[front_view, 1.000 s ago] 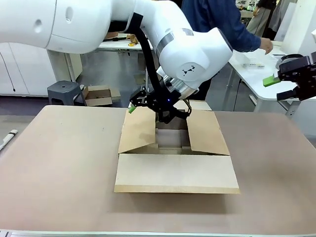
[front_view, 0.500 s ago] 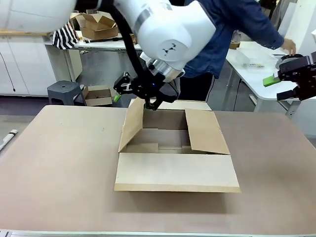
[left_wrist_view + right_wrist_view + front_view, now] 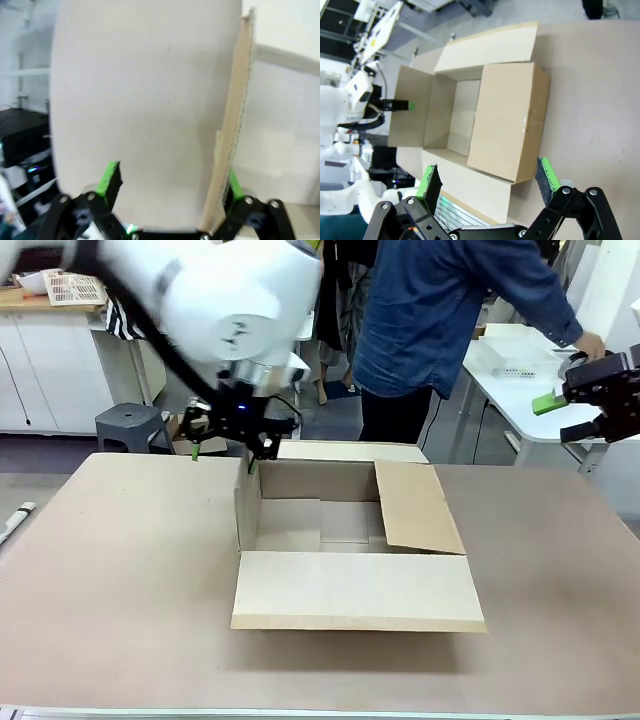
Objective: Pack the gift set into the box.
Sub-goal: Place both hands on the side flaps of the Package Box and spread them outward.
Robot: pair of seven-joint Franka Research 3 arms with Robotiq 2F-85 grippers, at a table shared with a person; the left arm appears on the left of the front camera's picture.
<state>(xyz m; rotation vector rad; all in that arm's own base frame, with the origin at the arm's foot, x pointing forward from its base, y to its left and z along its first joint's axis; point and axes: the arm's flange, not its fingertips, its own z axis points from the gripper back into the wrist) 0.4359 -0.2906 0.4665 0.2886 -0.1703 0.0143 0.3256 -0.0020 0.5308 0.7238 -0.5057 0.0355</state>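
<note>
Lab room, brown table (image 3: 120,570) in front, white cabinets and a grey stool (image 3: 133,426) behind it on the left. Left gripper (image 3: 222,454) sits at the box's left flap, far-left corner, well above the table. Wrist view: left gripper (image 3: 171,181) has its jaws spread wide, flap edge standing between the fingers and close against the right-hand pad (image 3: 233,186), other pad well clear, so not clamped. That flap is upright. Box (image 3: 356,591) is mid-table, open side up: near flap folded out flat toward the robot, far flap folded out away, right flap tilted inward over the opening, bottom panels visible inside. Right wrist view looks down on the box (image 3: 508,125) from a distance. Person (image 3: 440,320) in a blue top stands behind the box, hand (image 3: 591,343) reaching right over a white side table (image 3: 500,390). Pale tray-like container (image 3: 512,357) on that side table, contents too small to tell. Right gripper (image 3: 572,416) hangs at the far right, above the side table's edge, well apart from the box. Right gripper (image 3: 487,176) jaws released, nothing between the pads.
</note>
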